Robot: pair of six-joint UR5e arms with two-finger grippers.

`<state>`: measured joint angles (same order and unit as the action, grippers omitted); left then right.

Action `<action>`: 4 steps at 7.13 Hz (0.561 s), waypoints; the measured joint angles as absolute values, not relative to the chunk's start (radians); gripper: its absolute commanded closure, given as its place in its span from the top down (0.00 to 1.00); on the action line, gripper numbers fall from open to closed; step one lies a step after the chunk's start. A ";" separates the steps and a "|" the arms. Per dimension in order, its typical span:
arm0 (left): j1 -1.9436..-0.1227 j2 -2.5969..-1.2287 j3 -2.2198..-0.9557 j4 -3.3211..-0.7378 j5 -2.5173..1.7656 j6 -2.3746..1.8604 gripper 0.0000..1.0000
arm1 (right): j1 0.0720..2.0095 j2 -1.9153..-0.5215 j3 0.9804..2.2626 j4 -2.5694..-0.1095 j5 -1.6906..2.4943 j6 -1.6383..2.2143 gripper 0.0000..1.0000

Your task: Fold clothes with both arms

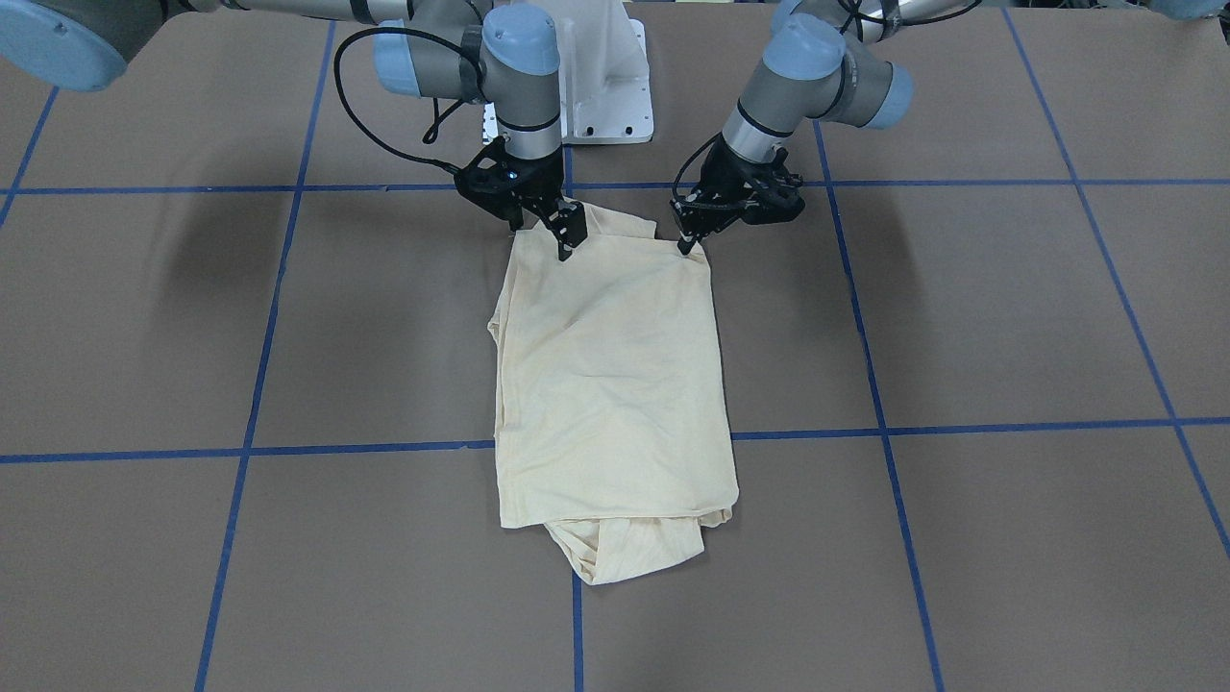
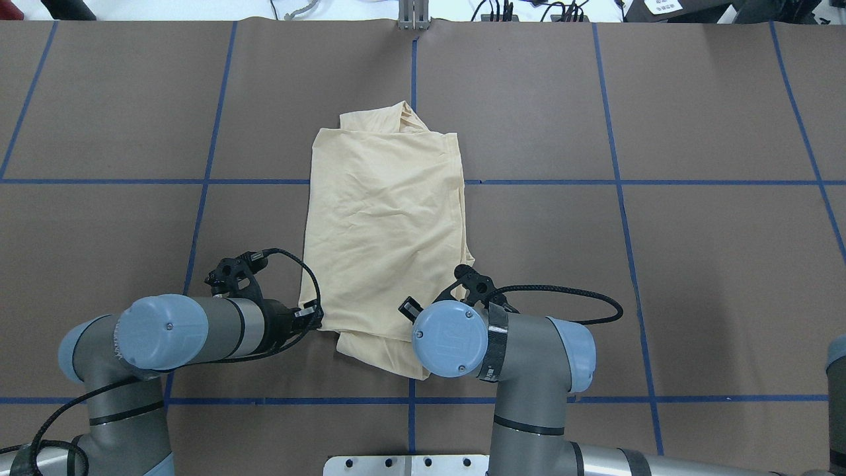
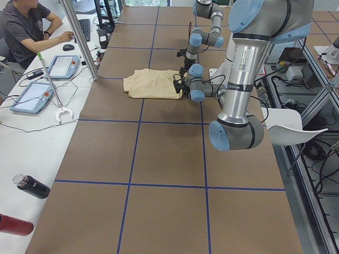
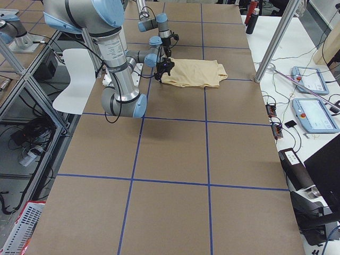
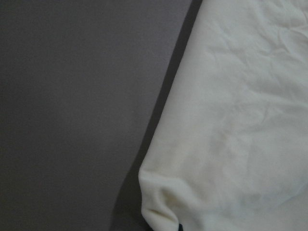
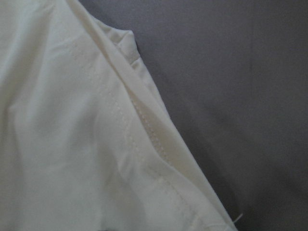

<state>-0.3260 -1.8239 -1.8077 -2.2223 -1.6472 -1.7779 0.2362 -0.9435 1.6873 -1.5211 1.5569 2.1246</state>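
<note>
The pale cream-yellow T-shirt [image 1: 610, 375] [image 2: 383, 218] lies folded into a long rectangle at the table's middle, with bunched layers sticking out at its far end; no print shows. My left gripper [image 1: 685, 245] [image 2: 316, 322] is down at one robot-side corner, shut on the fabric edge. The left wrist view shows that corner [image 5: 159, 207] puckered upward. At the other robot-side corner my right gripper [image 1: 564, 248] is open over the shirt. The overhead view hides it under its own wrist. The right wrist view shows only stitched folds [image 6: 134, 144] and bare table.
The brown table [image 1: 961, 317] carries a grid of blue tape lines. The white pedestal base [image 1: 605, 86] stands just behind the grippers. A person [image 3: 24, 26] sits at a side desk with tablets and bottles [image 3: 32, 186].
</note>
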 measured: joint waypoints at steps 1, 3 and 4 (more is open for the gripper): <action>-0.326 -1.824 -1.807 -2.222 -1.646 -1.778 0.00 | 0.236 -0.943 1.687 -1.521 1.557 2.125 0.75; -0.326 -1.824 -1.805 -2.222 -1.646 -1.778 0.00 | 0.236 -0.942 1.687 -1.522 1.557 2.126 0.32; -0.325 -1.824 -1.805 -2.222 -1.646 -1.777 0.00 | 0.236 -0.942 1.688 -1.522 1.557 2.127 0.08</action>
<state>-0.3254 -1.8239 -1.8046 -2.2217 -1.6460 -1.7769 0.2363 -0.9416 1.6878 -1.5221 1.5570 2.1274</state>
